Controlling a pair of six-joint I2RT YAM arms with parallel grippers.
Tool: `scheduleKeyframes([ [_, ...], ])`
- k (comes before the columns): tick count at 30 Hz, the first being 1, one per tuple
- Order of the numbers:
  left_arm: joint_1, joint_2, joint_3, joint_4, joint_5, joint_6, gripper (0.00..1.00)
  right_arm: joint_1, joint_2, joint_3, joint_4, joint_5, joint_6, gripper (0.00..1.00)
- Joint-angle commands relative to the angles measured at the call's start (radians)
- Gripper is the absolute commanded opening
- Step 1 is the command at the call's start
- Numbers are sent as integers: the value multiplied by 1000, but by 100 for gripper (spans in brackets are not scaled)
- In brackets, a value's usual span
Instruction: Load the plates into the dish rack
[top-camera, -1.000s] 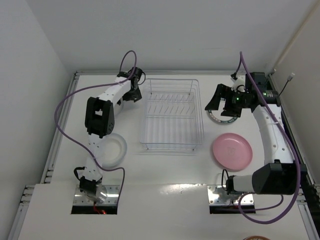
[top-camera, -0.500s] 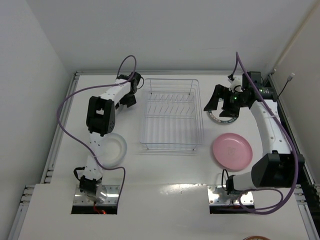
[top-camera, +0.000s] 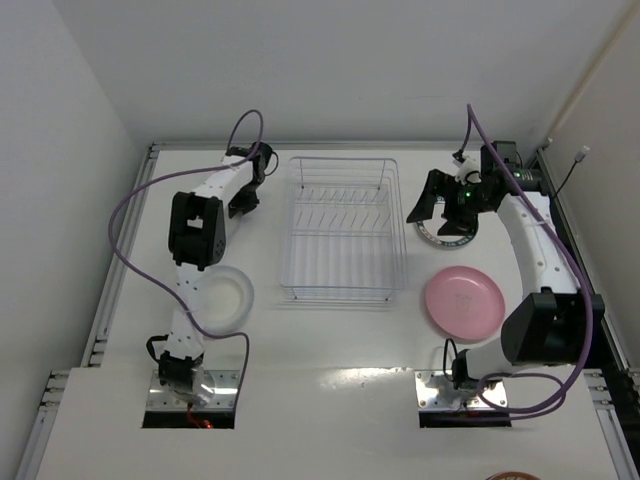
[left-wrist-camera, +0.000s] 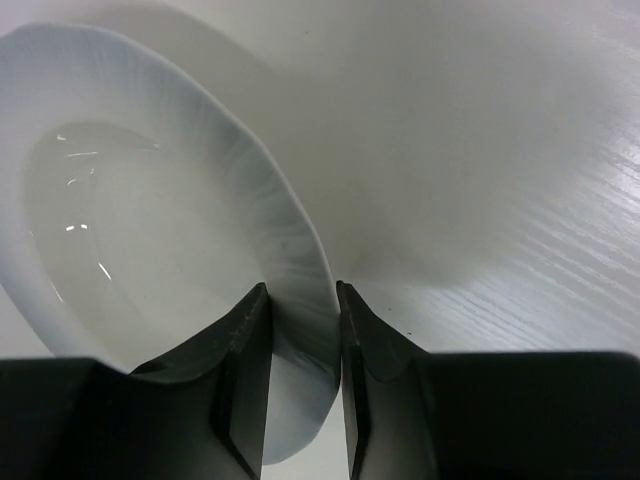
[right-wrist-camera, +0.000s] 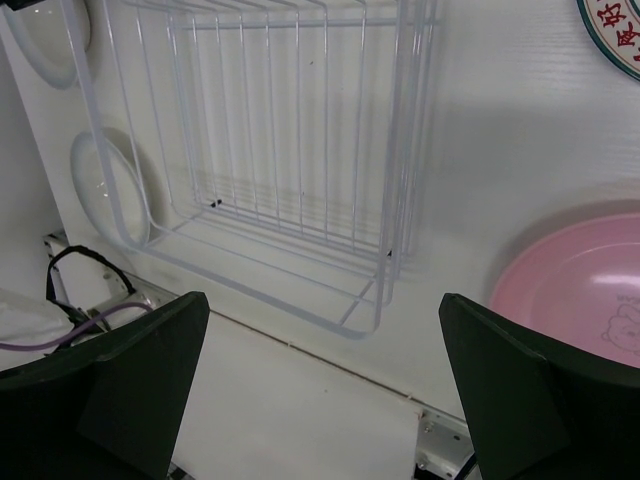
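Observation:
A pale clear plate (left-wrist-camera: 150, 230) fills the left wrist view, and my left gripper (left-wrist-camera: 300, 290) is shut on its ribbed rim. From above, that gripper (top-camera: 243, 198) sits left of the dish rack (top-camera: 343, 228), and the held plate is barely visible there. Another pale plate (top-camera: 222, 298) lies near the left arm. The wire rack (right-wrist-camera: 280, 150) holds nothing. My right gripper (top-camera: 440, 208) hangs wide open over the teal-rimmed plate (top-camera: 440, 236), whose edge (right-wrist-camera: 612, 30) shows at the top right of the right wrist view. The pink plate (top-camera: 463, 302) lies flat, right of the rack.
White walls close in the table on the left, back and right. Purple cables (top-camera: 130, 240) loop off both arms. The left arm's base and cable (right-wrist-camera: 85, 300) show low in the right wrist view. A brown object (top-camera: 515, 477) peeks in at the bottom edge.
My left gripper has moved left, away from the rack, and its jaws have closed in onto the plate rim. The right arm shifted slightly and stayed open.

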Motion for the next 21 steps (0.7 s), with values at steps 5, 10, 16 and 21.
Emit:
scheduleKeyframes([
  [5,14,-120,104,82,112,-74,0,3,30,39,6,-4,-17,100],
  [10,14,-204,127,127,162,-111,0,3,48,39,6,-4,-17,100],
  [16,14,-281,90,187,253,-144,0,3,67,48,6,-4,-17,100],
  [21,14,-312,70,196,264,-154,0,3,67,48,6,-4,-17,100],
])
